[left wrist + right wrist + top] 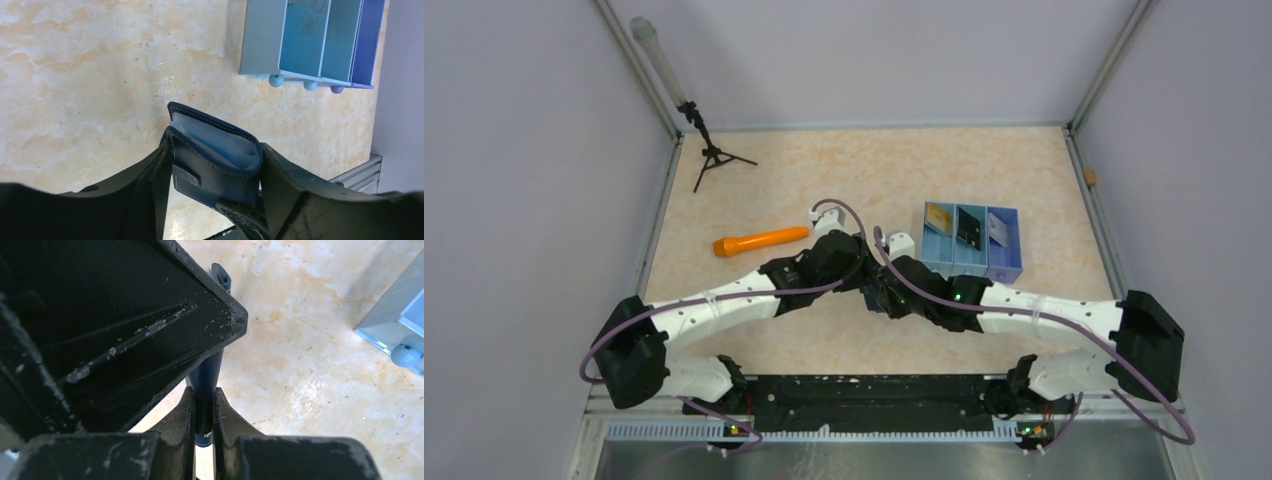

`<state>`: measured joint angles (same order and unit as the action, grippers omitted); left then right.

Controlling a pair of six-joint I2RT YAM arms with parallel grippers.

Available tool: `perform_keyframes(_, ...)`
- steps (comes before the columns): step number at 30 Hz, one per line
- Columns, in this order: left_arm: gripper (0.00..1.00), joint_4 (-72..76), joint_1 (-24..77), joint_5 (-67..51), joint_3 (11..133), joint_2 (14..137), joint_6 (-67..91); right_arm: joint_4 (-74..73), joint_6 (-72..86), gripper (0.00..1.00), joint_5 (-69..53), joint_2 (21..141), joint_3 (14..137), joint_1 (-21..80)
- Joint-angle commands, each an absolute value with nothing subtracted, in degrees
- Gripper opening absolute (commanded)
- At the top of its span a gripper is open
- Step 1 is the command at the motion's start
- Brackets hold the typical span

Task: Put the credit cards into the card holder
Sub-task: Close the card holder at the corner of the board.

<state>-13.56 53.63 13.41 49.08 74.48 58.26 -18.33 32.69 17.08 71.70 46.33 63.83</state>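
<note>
The navy card holder (215,165) hangs above the table, part open, with its pale blue inside facing up. My left gripper (212,167) is closing on it, one finger pressing each side. My right gripper (203,410) is shut on the card holder's (207,375) thin navy flap from below. In the top view both grippers meet at mid-table (876,285) and hide most of it. The credit cards lie in a blue tray (1014,262): a gold card (939,218), a black card (969,228) and a white card (997,230), one per compartment.
An orange flashlight-shaped object (761,241) lies behind the left arm. A small black tripod (714,155) with a pale tube stands at the back left. Walls enclose the table on three sides. The tray (260,45) sits just right of the grippers.
</note>
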Motion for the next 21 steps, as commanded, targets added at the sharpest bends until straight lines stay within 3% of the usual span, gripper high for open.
perform_keyframes(1, 0.57, -9.22, 53.88, 11.44, 49.49, 76.34, 60.33, -15.51, 31.31, 0.0, 21.55, 73.68, 51.87, 66.47)
perform_keyframes(6, 0.38, -9.05, 53.66, 11.43, 49.13, 77.19, 61.0, -17.06, 31.8, 0.0, 24.0, 74.28, 52.95, 67.56)
perform_keyframes(12, 0.16, -7.1, 52.05, 11.26, 46.07, 75.46, 62.11, -18.82, 31.9, 0.2, 24.33, 71.5, 52.36, 67.57)
perform_keyframes(15, 0.0, -5.35, 50.79, 9.35, 44.11, 74.73, 62.66, -19.32, 31.76, 0.38, 23.81, 69.81, 51.46, 67.5)
perform_keyframes(21, 0.0, 1.91, 47.64, 4.48, 39.0, 71.57, 60.86, -20.8, 29.42, 0.79, 19.18, 66.87, 51.08, 63.96)
